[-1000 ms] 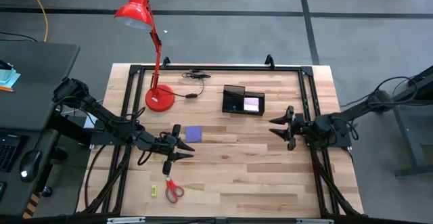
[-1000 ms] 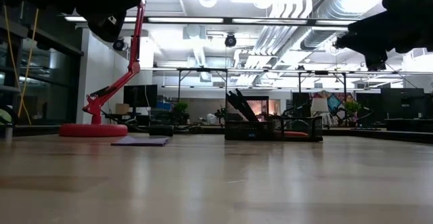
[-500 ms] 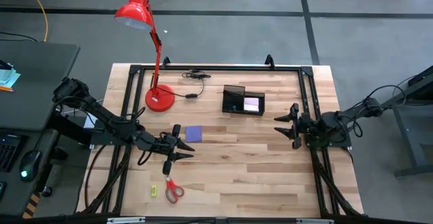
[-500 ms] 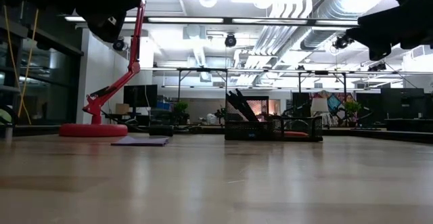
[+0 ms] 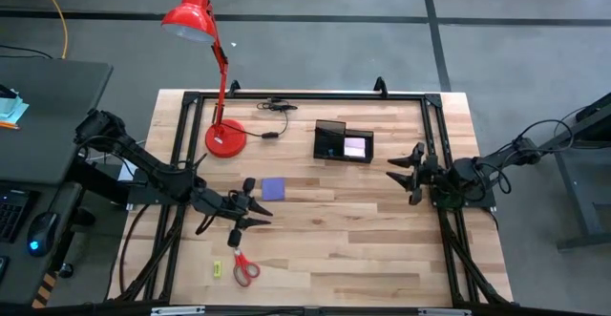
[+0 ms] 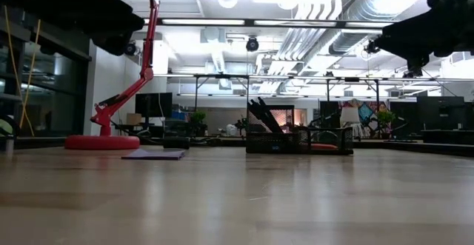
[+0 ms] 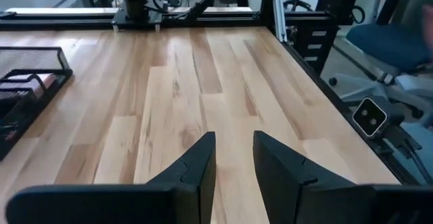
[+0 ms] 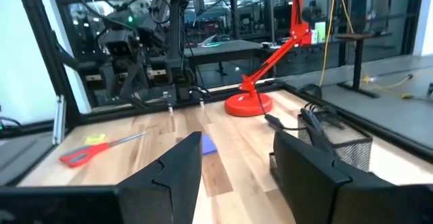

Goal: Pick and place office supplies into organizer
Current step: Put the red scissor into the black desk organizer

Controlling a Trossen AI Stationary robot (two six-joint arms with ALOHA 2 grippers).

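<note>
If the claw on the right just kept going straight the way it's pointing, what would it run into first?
Likely nothing soon: the right gripper points across bare table toward the left. Farther along lie the purple note pad and the left gripper; the left gripper would probably come first, as the right gripper is high enough to pass over the pad.

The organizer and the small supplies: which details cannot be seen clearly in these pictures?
- Organizer, high view: dark walls hide what is in its taller section.
- Organizer, left wrist view: cut off by the picture edge.
- Yellow-green piece, high view: too small to identify.
- Scissors: hidden from the low view.

Black mesh organizer [image 5: 343, 142] holding pink pad, purple note pad [image 5: 273, 189] flat mid-table, red-handled scissors [image 5: 242, 267] and yellow-green piece [image 5: 217, 269] near front edge
</note>
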